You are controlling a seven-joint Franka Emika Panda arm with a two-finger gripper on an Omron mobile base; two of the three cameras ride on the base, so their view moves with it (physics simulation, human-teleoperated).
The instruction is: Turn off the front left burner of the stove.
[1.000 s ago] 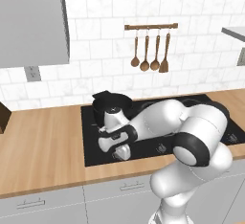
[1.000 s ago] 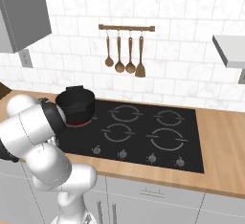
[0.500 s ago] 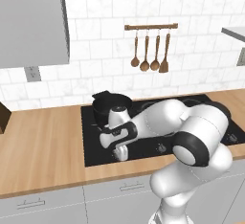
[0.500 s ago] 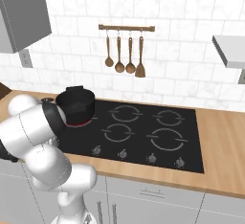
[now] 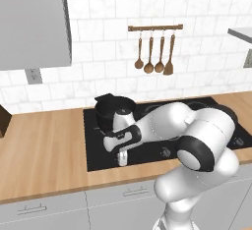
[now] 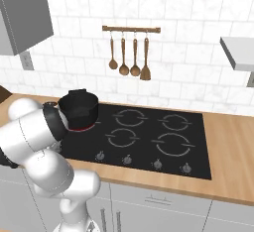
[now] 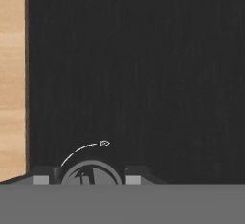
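A: Gripper point(image 7: 88, 179) pinched on knob point(image 7: 89, 174), front-left edge of stove point(image 5: 98, 148); burner point(image 6: 82, 126) glowing under pot point(image 6: 78, 106), behind knob.

B: Risks: slipping off mid-turn; wrong knob turned.

Stove point(image 6: 149, 142): glossy black glass, set in counter. Back left burner point(image 6: 84, 126): red glow under pot.

We see light wood counter point(image 6: 225, 161), black glass stove point(image 6: 198, 149) set flush in it. Black pot point(image 6: 78, 108) sits on stove's left side.
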